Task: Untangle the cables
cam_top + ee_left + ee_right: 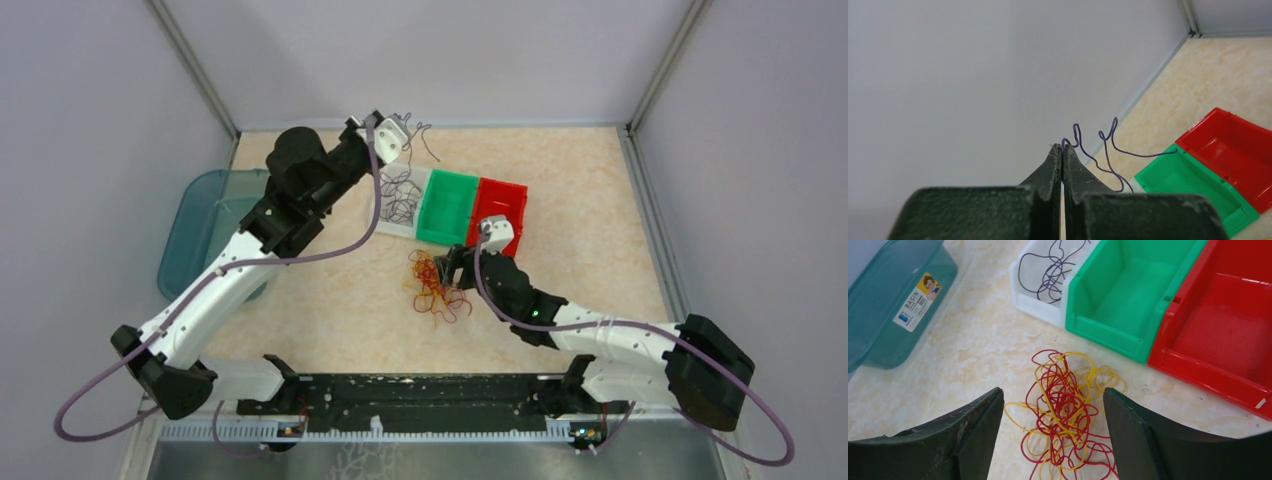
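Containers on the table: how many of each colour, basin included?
White bin: 1
Green bin: 1
Red bin: 1
Teal basin: 1
Total: 4

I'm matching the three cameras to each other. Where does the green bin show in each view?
Top external: green bin centre, mid-table.
Left wrist: green bin lower right, below the purple cable.
Right wrist: green bin top centre.
Shared landmark: the red bin right beside it.
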